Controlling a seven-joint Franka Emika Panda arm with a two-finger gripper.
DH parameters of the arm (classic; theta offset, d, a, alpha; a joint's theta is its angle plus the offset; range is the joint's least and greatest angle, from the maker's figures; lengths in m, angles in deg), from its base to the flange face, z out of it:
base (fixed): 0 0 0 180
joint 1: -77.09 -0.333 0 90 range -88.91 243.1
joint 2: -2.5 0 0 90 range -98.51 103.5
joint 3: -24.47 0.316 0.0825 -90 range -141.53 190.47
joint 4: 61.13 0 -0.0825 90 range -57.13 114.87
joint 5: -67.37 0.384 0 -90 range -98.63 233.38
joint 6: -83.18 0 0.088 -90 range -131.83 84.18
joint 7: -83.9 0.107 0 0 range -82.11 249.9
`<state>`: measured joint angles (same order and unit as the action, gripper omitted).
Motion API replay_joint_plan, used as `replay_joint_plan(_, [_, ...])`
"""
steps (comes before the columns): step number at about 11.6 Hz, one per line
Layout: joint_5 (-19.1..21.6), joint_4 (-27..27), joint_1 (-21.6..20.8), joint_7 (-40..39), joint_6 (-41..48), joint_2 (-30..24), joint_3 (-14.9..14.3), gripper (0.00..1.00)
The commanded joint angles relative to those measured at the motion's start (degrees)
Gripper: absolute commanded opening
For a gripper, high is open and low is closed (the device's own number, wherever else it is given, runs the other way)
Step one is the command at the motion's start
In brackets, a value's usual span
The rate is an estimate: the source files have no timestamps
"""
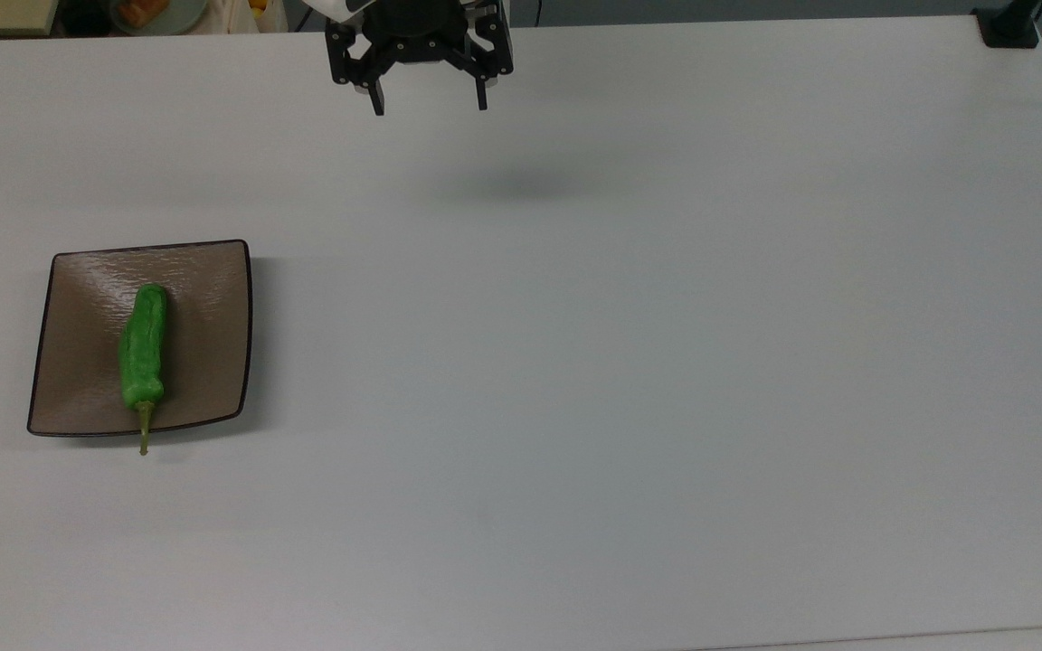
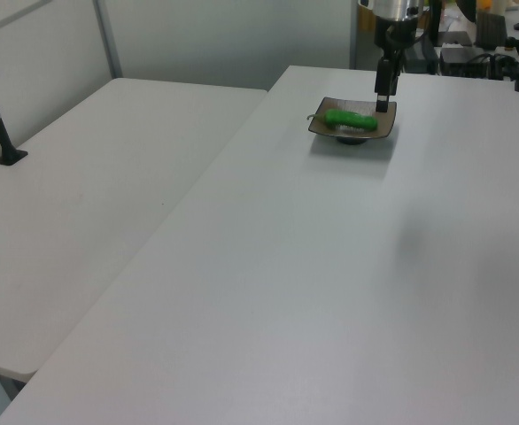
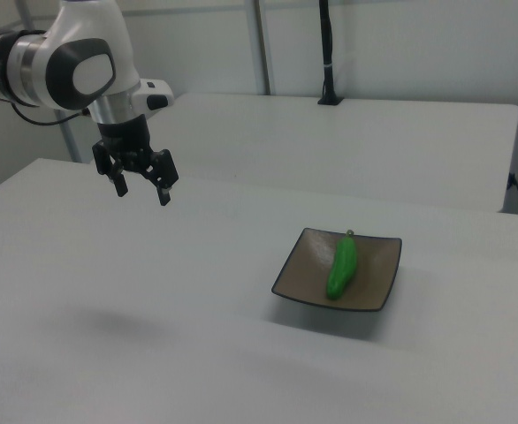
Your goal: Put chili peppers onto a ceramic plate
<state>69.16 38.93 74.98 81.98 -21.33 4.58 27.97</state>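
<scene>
Top view: I see the chili pepper (image 1: 143,348) lying on the ceramic plate (image 1: 204,298), its stem (image 1: 144,432) poking past the plate's rim onto the table (image 1: 666,362). My gripper (image 1: 431,107) hangs well away from the plate, jaws spread wide, holding nothing.

Left view: the gripper (image 2: 382,104) overlaps the plate's far edge, though I judge it is raised above.

Right view: the gripper (image 3: 140,191) is clear of the plate (image 3: 374,283). The risk I see: a low sweep back could clip the stem and drag the pepper (image 3: 342,265) off.
</scene>
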Motion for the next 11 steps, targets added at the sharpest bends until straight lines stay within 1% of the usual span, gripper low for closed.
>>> replay_joint_plan(1, [-2.0,2.2,1.9,1.2,-1.1,-1.6,2.6,1.00])
replay_joint_plan(2, [-2.0,2.2,1.4,1.1,-0.8,-1.6,2.0,1.00])
replay_joint_plan(3, [-2.0,2.0,0.0,0.4,0.1,-1.6,0.4,1.00])
replay_joint_plan(4, [-2.0,2.0,-2.3,0.2,0.6,-1.6,-1.8,1.00])
replay_joint_plan(5, [-2.0,2.0,-2.8,0.2,0.4,-1.6,-2.3,1.00])
replay_joint_plan(7, [-2.0,1.9,-2.8,0.7,0.4,-1.6,-2.3,1.00])
replay_joint_plan(9, [-3.3,1.7,-2.9,1.0,0.3,-2.2,-2.1,1.00])
replay_joint_plan(11, [-3.4,1.9,-2.9,1.1,0.4,-2.2,-2.1,1.00])
